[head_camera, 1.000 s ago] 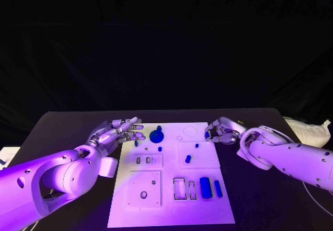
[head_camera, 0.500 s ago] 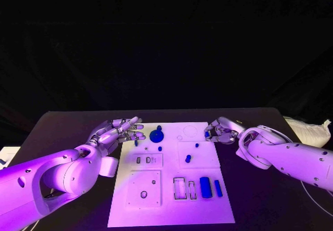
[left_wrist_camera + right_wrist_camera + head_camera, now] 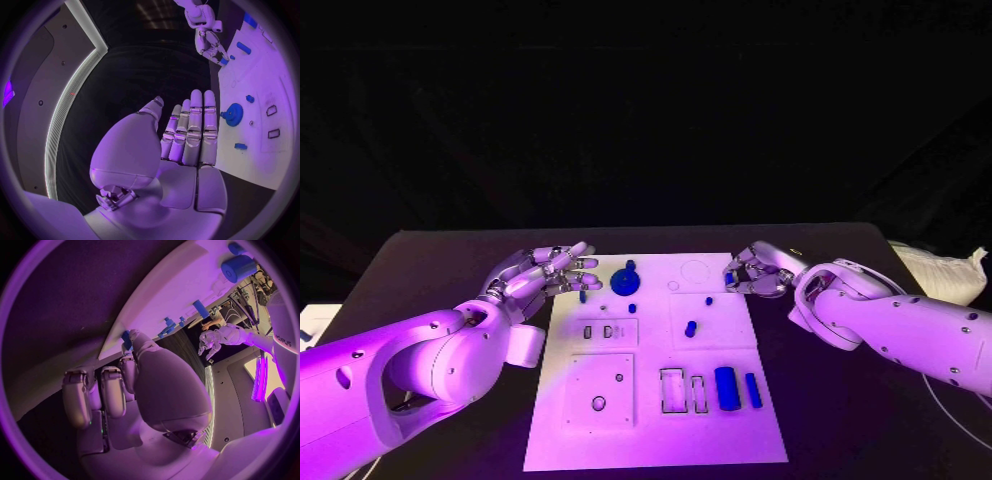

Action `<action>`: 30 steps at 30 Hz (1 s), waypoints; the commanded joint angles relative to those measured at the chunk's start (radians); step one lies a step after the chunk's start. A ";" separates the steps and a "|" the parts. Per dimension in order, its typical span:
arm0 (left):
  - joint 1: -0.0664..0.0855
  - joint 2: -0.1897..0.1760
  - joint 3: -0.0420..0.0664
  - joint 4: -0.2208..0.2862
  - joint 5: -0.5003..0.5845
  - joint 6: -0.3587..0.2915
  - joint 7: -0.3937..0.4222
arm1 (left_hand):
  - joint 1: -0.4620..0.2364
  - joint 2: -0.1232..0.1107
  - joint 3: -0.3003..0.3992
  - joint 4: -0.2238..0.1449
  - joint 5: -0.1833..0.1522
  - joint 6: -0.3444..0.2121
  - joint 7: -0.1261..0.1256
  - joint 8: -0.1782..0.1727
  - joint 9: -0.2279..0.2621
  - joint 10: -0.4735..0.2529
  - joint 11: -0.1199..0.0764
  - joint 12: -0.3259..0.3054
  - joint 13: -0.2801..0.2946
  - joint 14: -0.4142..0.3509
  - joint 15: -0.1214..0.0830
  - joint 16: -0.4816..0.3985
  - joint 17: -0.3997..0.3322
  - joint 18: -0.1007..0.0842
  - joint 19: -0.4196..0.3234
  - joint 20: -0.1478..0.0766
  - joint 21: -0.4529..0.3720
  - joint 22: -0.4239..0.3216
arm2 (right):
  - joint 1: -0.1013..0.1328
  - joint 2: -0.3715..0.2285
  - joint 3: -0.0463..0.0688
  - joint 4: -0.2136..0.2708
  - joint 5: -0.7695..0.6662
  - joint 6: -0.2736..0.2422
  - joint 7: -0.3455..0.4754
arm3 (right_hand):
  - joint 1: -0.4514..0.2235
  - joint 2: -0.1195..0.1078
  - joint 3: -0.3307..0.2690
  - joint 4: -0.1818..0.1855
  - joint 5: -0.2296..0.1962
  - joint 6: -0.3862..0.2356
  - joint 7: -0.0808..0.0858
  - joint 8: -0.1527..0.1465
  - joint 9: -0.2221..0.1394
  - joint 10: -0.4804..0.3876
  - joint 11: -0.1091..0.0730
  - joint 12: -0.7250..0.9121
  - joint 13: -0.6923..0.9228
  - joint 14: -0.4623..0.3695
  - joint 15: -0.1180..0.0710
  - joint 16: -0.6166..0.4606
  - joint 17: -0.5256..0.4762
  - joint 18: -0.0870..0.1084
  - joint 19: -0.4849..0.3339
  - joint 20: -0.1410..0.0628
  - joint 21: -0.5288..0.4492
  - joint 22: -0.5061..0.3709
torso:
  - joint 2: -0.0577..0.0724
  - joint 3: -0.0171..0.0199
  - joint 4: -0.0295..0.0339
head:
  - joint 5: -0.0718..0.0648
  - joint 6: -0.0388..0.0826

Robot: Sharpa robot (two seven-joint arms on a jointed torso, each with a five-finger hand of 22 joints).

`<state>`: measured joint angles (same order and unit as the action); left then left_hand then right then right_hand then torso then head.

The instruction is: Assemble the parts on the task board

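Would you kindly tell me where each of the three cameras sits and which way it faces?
Head view: from the robot's head, down at the white task board; both arms show.
Left wrist view: behind the left hand, facing across the board past a blue gear-shaped part.
Right wrist view: behind the right hand, at the board's edge.
Both wrist views share the board.

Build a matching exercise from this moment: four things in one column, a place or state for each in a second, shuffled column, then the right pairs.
Things:
1. left hand
2. right hand
3. blue gear
4. thick blue cylinder

Places or states:
A. lies near the task board's near right part, beside a thinner blue bar
B. pinches a small blue part at the board's far right edge
C. fingers apart, holding nothing, at the board's far left edge
D. lies at the board's far end, between the hands

Pairs: 1-C, 2-B, 3-D, 4-A
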<state>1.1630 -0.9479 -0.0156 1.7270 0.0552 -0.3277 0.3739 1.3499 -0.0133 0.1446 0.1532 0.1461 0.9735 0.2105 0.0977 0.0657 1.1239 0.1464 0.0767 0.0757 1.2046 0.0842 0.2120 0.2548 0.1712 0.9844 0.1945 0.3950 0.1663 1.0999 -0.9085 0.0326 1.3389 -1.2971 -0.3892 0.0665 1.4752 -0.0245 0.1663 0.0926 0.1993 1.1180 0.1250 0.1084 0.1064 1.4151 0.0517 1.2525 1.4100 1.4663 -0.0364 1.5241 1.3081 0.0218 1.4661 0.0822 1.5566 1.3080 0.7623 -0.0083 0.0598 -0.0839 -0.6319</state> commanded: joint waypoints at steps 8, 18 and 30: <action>0.000 -0.001 0.000 0.003 0.000 0.014 0.001 | 0.004 0.003 -0.001 -0.003 -0.003 0.001 0.006 -0.005 0.000 -0.002 0.004 -0.003 0.001 -0.001 0.006 -0.005 0.001 0.010 0.005 0.003 0.001 -0.001 | 0.016 -0.006 0.003 0.065 0.000 -0.105 -0.059 | -0.040 0.021 0.003 0.016 0.025 0.038 -0.033 0.011 0.021 0.032 -0.039 0.005 -0.049 0.088 -0.013 0.006 0.188 -0.016 0.086 -0.014 0.003 0.240 | -0.003 -0.0035 -0.0003 | 0.004 0.003; 0.000 0.000 0.000 0.001 0.000 0.013 0.002 | 0.004 0.003 -0.001 -0.003 -0.003 0.001 0.006 -0.005 0.000 -0.002 0.004 -0.003 0.001 -0.001 0.006 -0.005 0.001 0.010 0.005 0.003 0.001 -0.001 | 0.035 0.030 0.004 0.209 -0.073 -0.150 -0.182 | -0.054 0.021 0.003 0.022 0.038 0.045 -0.039 0.014 0.025 0.033 -0.044 0.004 -0.049 0.088 -0.016 0.006 0.189 -0.016 0.085 -0.017 0.003 0.240 | -0.002 -0.0031 0.0034 | 0.016 0.001; 0.000 0.004 0.001 -0.005 0.000 0.016 0.008 | 0.004 0.005 -0.001 -0.004 -0.003 0.000 0.006 -0.006 0.000 -0.002 0.004 -0.004 0.001 -0.001 0.006 -0.006 0.002 0.010 0.005 0.003 0.001 -0.001 | 0.004 0.185 -0.015 0.267 -0.183 -0.080 -0.273 | -0.057 0.024 0.005 0.022 0.030 0.041 -0.039 0.011 0.026 0.033 -0.045 0.001 -0.050 0.087 -0.018 0.004 0.186 -0.015 0.084 -0.019 0.002 0.238 | -0.001 -0.0029 0.0034 | 0.059 -0.034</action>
<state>1.1631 -0.9466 -0.0157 1.7218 0.0552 -0.3279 0.3718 1.3499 -0.0133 0.1446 0.1532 0.1461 0.9735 0.2105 0.0977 0.0657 1.1239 0.1464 0.0767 0.0755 1.2046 0.0842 0.2120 0.2565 0.1711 0.9844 0.1945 0.3950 0.1664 1.1087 -0.7315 0.0185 1.6039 -1.4158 -0.5027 -0.1458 1.4217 -0.0071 0.1699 0.1107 0.2343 1.1182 0.1232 0.1085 0.1064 1.4182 0.0416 1.2537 1.4079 1.4632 -0.0472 1.5241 1.3077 0.0217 1.4662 0.0679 1.5568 1.3077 0.7607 -0.0111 0.0621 -0.0334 -0.6585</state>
